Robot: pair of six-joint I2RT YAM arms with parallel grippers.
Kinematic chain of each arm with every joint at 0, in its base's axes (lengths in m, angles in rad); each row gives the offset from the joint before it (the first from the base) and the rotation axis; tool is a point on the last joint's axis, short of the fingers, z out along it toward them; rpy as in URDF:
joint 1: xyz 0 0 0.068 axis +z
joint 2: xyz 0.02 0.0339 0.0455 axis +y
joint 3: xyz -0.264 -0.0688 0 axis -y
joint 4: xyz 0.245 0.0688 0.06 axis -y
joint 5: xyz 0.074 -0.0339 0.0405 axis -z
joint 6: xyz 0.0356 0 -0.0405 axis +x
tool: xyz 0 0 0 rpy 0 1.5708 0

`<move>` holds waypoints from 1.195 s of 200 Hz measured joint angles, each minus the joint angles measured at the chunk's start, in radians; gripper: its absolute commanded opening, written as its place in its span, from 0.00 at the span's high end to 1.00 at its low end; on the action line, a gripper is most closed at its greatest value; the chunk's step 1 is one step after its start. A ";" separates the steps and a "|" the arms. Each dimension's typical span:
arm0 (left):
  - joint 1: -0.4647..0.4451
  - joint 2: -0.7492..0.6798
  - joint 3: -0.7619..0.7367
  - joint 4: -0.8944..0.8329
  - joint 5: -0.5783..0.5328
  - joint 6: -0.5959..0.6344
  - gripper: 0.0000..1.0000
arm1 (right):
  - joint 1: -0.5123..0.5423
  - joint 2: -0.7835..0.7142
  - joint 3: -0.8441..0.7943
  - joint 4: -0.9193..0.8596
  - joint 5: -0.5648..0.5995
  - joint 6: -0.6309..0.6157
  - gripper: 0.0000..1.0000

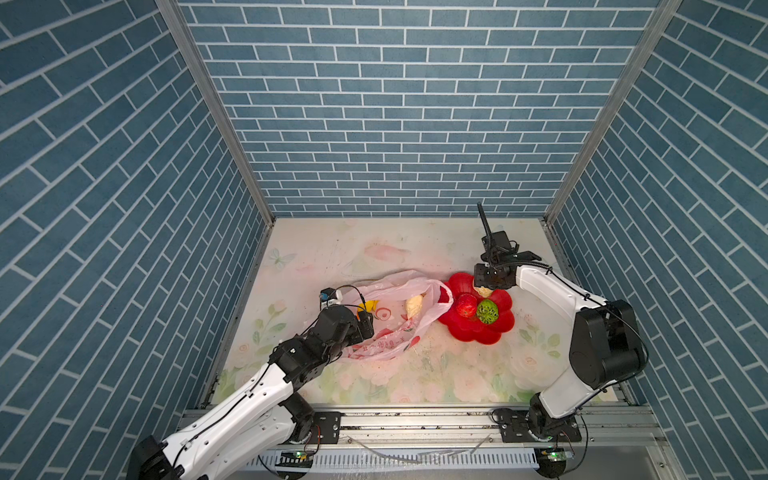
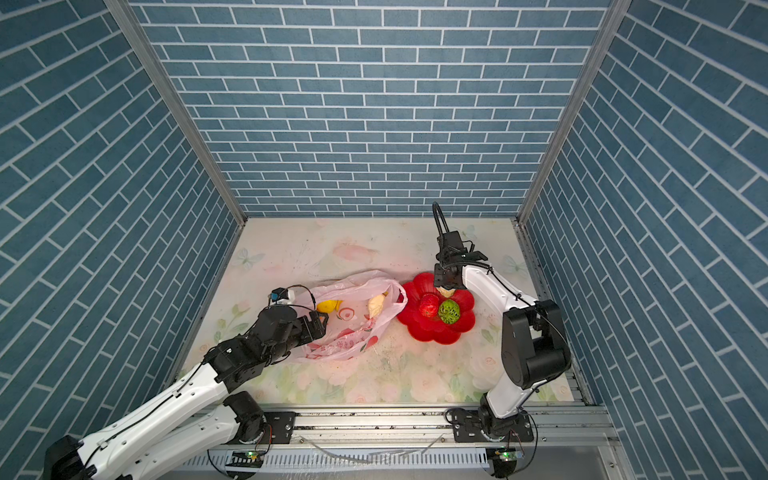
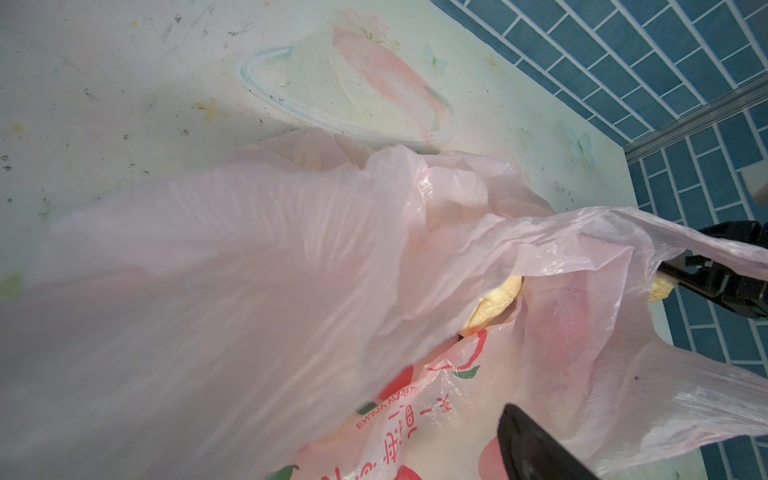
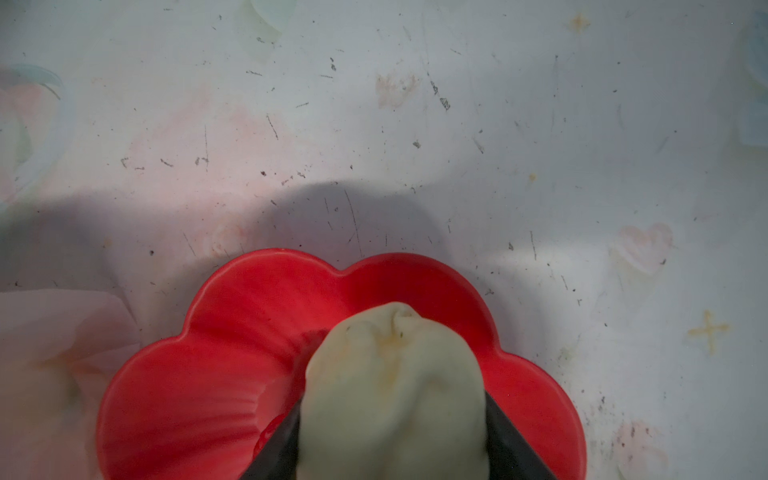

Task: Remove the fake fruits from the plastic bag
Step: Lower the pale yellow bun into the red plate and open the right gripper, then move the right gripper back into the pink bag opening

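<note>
Blue brick-pattern walls (image 1: 374,124) on three sides, worn floral-print tabletop (image 1: 374,257). The thin translucent pink plastic bag (image 1: 390,336) with red fruit prints lies crumpled left of centre. Its right end reaches the left rim of the red flower-shaped dish (image 1: 494,332).

In the bag, in both top views: round yellow toy fruit (image 1: 369,306) at the left end, lumpy cream toy fruit (image 1: 415,306) nearer the dish.

In the dish, side by side: red toy fruit (image 1: 466,305) and textured green toy fruit (image 1: 487,311).

Right gripper (image 4: 392,399) is over the dish's far side, pinching a second cream toy fruit (image 4: 395,353) with one black finger on each flank. Can't tell if this fruit touches the dish.

Left gripper (image 1: 368,322) is at the bag's left end, jaws spread wide. The left wrist view shows one finger (image 3: 536,453) over the printed side; pink film hides the other. Can't tell if it catches the film.
</note>
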 measured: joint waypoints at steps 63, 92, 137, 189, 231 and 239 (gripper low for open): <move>0.000 0.000 0.000 0.000 -0.003 0.000 0.06 | -0.001 0.014 -0.039 0.030 -0.010 0.000 0.57; 0.000 0.000 0.000 0.000 -0.002 0.000 0.06 | -0.001 0.015 -0.066 0.047 -0.014 0.001 0.55; 0.000 0.002 0.011 0.000 -0.002 0.000 0.06 | -0.001 0.022 -0.099 0.068 -0.018 0.002 0.51; 0.000 0.002 0.011 0.000 -0.002 0.000 0.06 | -0.001 0.032 -0.106 0.083 -0.020 0.004 0.37; 0.000 -0.001 0.011 -0.002 -0.002 0.000 0.07 | -0.001 0.045 -0.106 0.084 -0.022 0.009 0.29; 0.000 -0.003 0.011 -0.002 -0.002 0.000 0.07 | -0.001 0.045 -0.107 0.084 -0.022 0.009 0.28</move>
